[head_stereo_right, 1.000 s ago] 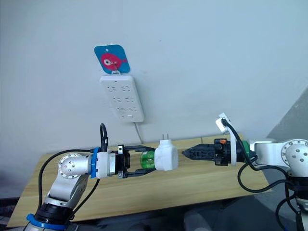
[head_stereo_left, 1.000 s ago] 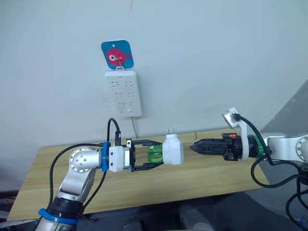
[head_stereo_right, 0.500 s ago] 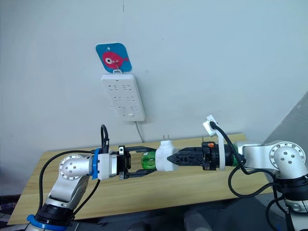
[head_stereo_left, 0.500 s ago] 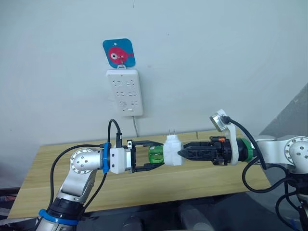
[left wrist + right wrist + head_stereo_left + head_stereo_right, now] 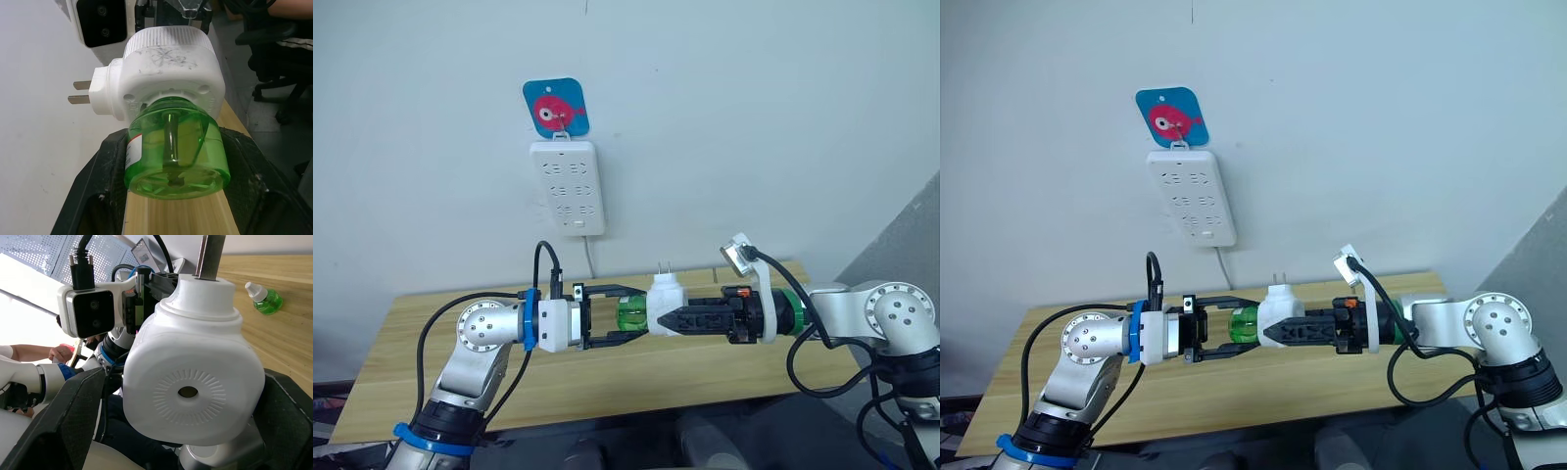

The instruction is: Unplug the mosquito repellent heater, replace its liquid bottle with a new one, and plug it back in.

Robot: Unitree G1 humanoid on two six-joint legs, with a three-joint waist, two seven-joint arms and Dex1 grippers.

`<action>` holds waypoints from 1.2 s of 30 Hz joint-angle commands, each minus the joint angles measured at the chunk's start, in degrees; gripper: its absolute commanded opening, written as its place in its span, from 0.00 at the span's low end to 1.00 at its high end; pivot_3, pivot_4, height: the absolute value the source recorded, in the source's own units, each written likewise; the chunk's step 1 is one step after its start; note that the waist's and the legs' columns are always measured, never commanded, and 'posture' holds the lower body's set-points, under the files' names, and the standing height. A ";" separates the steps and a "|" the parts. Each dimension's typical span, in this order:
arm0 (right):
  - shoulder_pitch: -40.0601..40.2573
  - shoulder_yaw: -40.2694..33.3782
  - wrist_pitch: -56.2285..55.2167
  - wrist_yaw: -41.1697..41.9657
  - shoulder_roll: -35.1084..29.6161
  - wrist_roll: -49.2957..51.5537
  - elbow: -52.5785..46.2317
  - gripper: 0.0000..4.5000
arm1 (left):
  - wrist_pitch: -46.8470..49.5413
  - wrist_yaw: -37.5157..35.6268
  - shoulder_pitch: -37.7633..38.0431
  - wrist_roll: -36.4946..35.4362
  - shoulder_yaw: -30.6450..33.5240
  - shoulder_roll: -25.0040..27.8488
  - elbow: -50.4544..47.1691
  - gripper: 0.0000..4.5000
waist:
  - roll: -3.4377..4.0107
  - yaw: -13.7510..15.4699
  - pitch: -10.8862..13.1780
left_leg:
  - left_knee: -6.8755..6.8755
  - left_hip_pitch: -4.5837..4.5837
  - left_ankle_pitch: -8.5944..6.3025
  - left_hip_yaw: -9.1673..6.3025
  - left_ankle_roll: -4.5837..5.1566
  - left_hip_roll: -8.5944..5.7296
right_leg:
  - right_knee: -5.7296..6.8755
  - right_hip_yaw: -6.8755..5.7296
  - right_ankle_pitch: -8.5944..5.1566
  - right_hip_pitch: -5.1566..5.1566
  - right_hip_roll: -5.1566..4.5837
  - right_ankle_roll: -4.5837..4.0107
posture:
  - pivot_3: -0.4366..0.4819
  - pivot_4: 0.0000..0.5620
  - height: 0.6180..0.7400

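Note:
The white mosquito repellent heater (image 5: 666,297) hangs in the air above the table, prongs pointing up, with a green liquid bottle (image 5: 631,316) screwed into its left end. My left gripper (image 5: 636,315) is shut on the bottle (image 5: 176,156). My right gripper (image 5: 661,319) comes in from the right and is open. Its two fingers stand either side of the heater (image 5: 190,382), with a gap showing along one side. Another green bottle with a white cap (image 5: 261,297) stands on the table.
A white power strip (image 5: 568,188) hangs on the wall under a blue tag with a pink fish (image 5: 555,108). Its cord drops behind the wooden table (image 5: 607,377). A person's hand (image 5: 61,352) shows beyond the table.
My right gripper has moved left from about a finger's width away until its fingers lie along the heater. The left gripper has held still with the bottle and heater.

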 commanded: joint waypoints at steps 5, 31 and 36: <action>-2.09 0.15 -0.40 0.21 1.87 0.37 0.40 0.92 | -2.17 0.87 -0.40 -0.12 -0.25 -0.40 -0.41 0.50 | 0.00 0.04 0.00 | 0.00 0.00 0.00 -0.01 0.00 0.00 | 0.00 0.00 0.00 0.00 0.00 0.00 | 0.31 0.14 1.00; -5.89 -1.41 1.50 9.36 3.48 -9.06 -2.92 0.67 | 69.98 -0.10 -18.10 -27.39 -0.97 14.74 -3.88 0.50 | 0.06 -0.84 0.23 | -0.02 -0.29 0.00 -0.25 0.00 0.04 | 0.05 -0.09 -0.03 -0.26 0.20 -0.04 | 0.29 0.14 1.00; -5.29 -1.98 1.51 9.31 3.52 -8.88 -2.90 0.67 | 65.79 -0.82 -17.31 -24.95 -0.22 13.33 -3.36 0.72 | 0.08 -0.77 0.26 | -0.04 -0.32 0.00 -0.27 0.00 0.06 | 0.07 -0.09 -0.03 -0.30 0.21 -0.06 | 0.28 0.13 1.00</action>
